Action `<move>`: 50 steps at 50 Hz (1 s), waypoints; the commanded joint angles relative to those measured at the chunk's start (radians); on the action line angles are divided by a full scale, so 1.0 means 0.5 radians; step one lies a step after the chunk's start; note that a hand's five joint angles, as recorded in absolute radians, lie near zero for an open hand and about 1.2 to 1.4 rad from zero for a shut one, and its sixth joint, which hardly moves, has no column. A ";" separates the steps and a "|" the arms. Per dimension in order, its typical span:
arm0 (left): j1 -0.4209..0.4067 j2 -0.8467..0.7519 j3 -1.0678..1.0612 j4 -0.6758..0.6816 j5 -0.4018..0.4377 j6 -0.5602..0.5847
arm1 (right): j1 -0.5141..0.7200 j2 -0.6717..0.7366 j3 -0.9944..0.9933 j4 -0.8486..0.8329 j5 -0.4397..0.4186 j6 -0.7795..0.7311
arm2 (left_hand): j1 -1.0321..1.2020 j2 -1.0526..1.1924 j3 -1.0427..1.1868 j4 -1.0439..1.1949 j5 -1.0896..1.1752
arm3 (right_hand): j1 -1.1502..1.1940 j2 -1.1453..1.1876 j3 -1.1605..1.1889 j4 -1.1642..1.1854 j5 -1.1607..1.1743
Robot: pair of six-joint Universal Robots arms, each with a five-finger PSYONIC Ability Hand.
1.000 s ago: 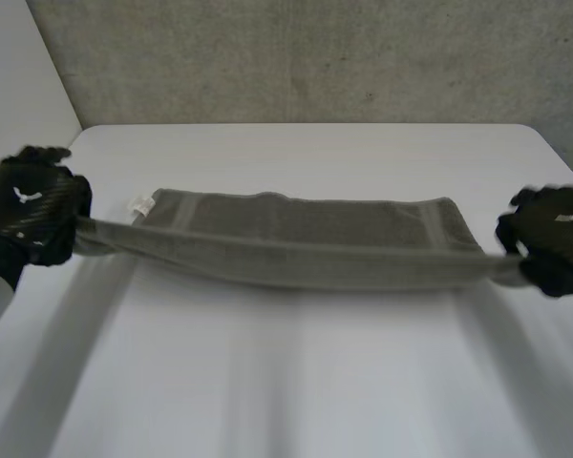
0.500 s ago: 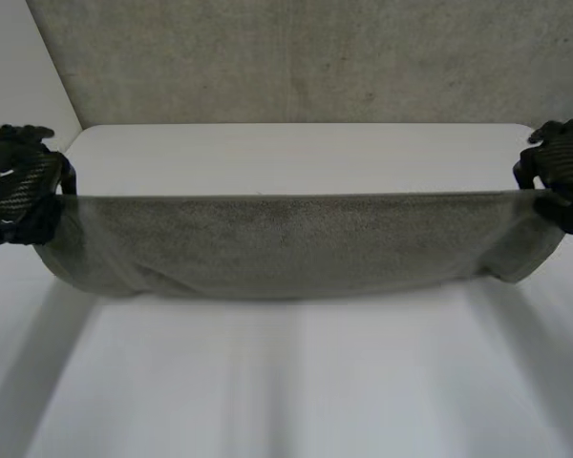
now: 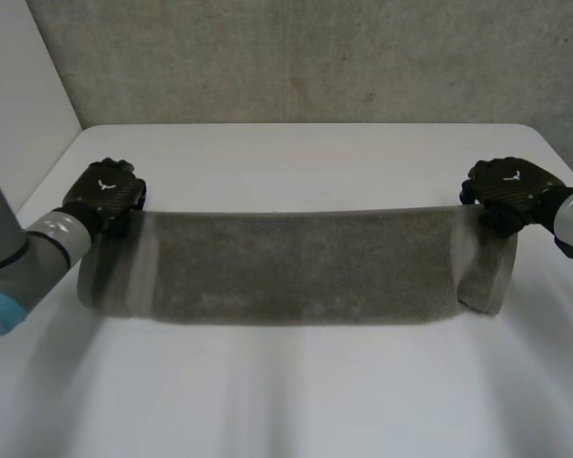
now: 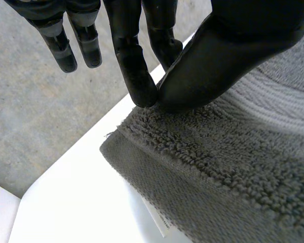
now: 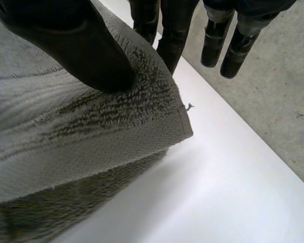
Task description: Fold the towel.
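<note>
The left hand (image 3: 105, 194) gripped the towel (image 3: 296, 267) at its left upper corner. In the left wrist view the thumb (image 4: 228, 55) and one fingertip (image 4: 141, 90) were closed together on the looped pile right at that corner, while the remaining fingers hung straight and clear of the cloth. A small white label (image 4: 155, 216) stuck out from under the towel's lower layer, just below the pinched corner.

The right hand (image 3: 509, 191) held the towel's opposite upper corner. In the right wrist view its thumb (image 5: 76, 48) pressed down on top of the pile and two fingers ran behind the hemmed edge, so the corner was pinched between them; the other fingers stayed straight beside the towel, touching nothing.

Between the two hands the grey towel was pulled out long and taut along its upper edge, doubled over, its face sloping down toward the camera. A short flap hung off the towel's right end, below the right hand. Whether the towel's lower fold touched the white table (image 3: 296, 153) beneath it could not be told. The left arm (image 3: 24, 253) reached in toward the towel's left end. Beyond the towel lay a grey concrete floor (image 3: 296, 57).
</note>
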 commanded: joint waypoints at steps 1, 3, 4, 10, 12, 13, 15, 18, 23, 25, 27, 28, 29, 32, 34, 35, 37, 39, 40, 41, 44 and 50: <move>-0.037 -0.198 0.165 0.007 -0.056 0.032 | 0.023 0.166 -0.096 -0.147 0.050 -0.001 | 0.164 0.095 -0.103 -0.117 0.085 | 0.139 0.099 -0.087 -0.152 0.099; -0.049 -0.265 0.214 0.016 -0.056 0.032 | 0.038 0.234 -0.145 -0.190 0.081 -0.013 | 0.164 0.095 -0.103 -0.117 0.085 | 0.139 0.099 -0.087 -0.152 0.099; -0.049 -0.265 0.214 0.016 -0.056 0.032 | 0.038 0.234 -0.145 -0.190 0.081 -0.013 | 0.164 0.095 -0.103 -0.117 0.085 | 0.139 0.099 -0.087 -0.152 0.099; -0.055 -0.357 0.287 0.026 -0.053 0.035 | 0.050 0.363 -0.246 -0.230 0.090 -0.043 | 0.164 0.095 -0.103 -0.117 0.085 | 0.139 0.099 -0.087 -0.152 0.099; -0.055 -0.375 0.294 0.029 -0.053 0.038 | 0.060 0.394 -0.271 -0.230 0.087 -0.056 | 0.164 0.095 -0.103 -0.117 0.085 | 0.139 0.099 -0.087 -0.152 0.099; -0.055 -0.391 0.303 0.029 -0.053 0.038 | 0.069 0.424 -0.295 -0.233 0.087 -0.071 | 0.164 0.095 -0.103 -0.117 0.085 | 0.139 0.099 -0.087 -0.152 0.099; -0.055 -0.406 0.309 0.029 -0.053 0.051 | 0.078 0.449 -0.317 -0.233 0.090 -0.089 | 0.164 0.095 -0.103 -0.117 0.085 | 0.139 0.099 -0.087 -0.152 0.099; -0.055 -0.437 0.324 0.035 -0.053 0.096 | 0.096 0.495 -0.350 -0.236 0.090 -0.129 | 0.164 0.095 -0.103 -0.117 0.085 | 0.139 0.099 -0.087 -0.152 0.099; -0.058 -0.455 0.330 0.105 -0.093 0.167 | 0.115 0.559 -0.390 -0.310 0.093 -0.154 | 0.164 0.095 -0.103 -0.117 0.085 | -0.161 -0.201 -0.087 -0.152 -0.201; -0.064 -0.446 0.315 0.139 -0.145 0.173 | 0.121 0.562 -0.390 -0.352 0.111 -0.154 | -0.540 -0.609 -0.103 -0.117 -0.619 | -1.152 -1.192 -0.087 -0.152 -1.192; -0.071 -0.434 0.306 0.142 -0.173 0.170 | 0.121 0.556 -0.390 -0.393 0.148 -0.151 | -1.389 -1.458 -0.103 -0.117 -1.468 | -2.031 -2.071 -0.087 -0.152 -2.071; -0.077 -0.428 0.300 0.142 -0.200 0.170 | 0.124 0.541 -0.390 -0.429 0.197 -0.139 | -1.932 -2.001 -0.103 -0.117 -2.011 | -2.304 -2.344 -0.087 -0.152 -2.345; -0.077 -0.428 0.300 0.142 -0.201 0.170 | 0.127 0.516 -0.375 -0.466 0.237 -0.126 | -1.937 -2.007 -0.103 -0.117 -2.017 | -2.304 -2.344 -0.087 -0.152 -2.345; -0.104 -0.397 0.285 0.136 -0.252 0.152 | 0.149 0.397 -0.329 -0.549 0.298 -0.087 | -2.224 -2.294 -0.103 -0.117 -2.304 | -2.304 -2.344 -0.087 -0.152 -2.345; -0.111 -0.345 0.260 0.130 -0.271 0.149 | 0.158 0.318 -0.271 -0.595 0.311 -0.044 | -2.225 -2.294 -0.103 -0.117 -2.304 | -2.304 -2.344 -0.087 -0.152 -2.345; -0.107 -0.269 0.214 0.130 -0.274 0.146 | 0.158 0.317 -0.271 -0.595 0.311 -0.044 | -2.231 -2.300 -0.103 -0.117 -2.310 | -2.304 -2.344 -0.087 -0.152 -2.345; -0.098 -0.182 0.162 0.127 -0.271 0.143 | 0.149 0.134 -0.124 -0.678 0.320 0.091 | -2.231 -2.300 -0.103 -0.117 -2.310 | -2.304 -2.344 -0.087 -0.152 -2.345; -0.095 -0.036 0.046 0.130 -0.262 0.121 | 0.140 0.020 -0.042 -0.715 0.323 0.170 | -2.231 -2.300 -0.103 -0.117 -2.310 | -2.304 -2.344 -0.087 -0.152 -2.345; -0.095 -0.035 0.045 0.130 -0.262 0.121 | 0.133 -0.090 0.053 -0.733 0.326 0.241 | -2.231 -2.300 -0.103 -0.117 -2.310 | -2.304 -2.344 -0.087 -0.152 -2.345; -0.095 0.038 -0.013 0.127 -0.259 0.100 | 0.133 -0.091 0.054 -0.733 0.326 0.242 | -2.231 -2.300 -0.103 -0.117 -2.310 | -2.304 -2.344 -0.087 -0.152 -2.345; -0.092 0.216 -0.187 0.127 -0.247 0.063 | 0.133 -0.294 0.263 -0.712 0.326 0.346 | -2.231 -2.300 -0.103 -0.117 -2.310 | -2.304 -2.344 -0.087 -0.152 -2.345; -0.089 0.444 -0.486 0.151 -0.213 0.038 | 0.130 -0.603 0.728 -0.648 0.314 0.389 | -2.231 -2.300 -0.103 -0.117 -2.310 | -2.304 -2.344 -0.087 -0.152 -2.345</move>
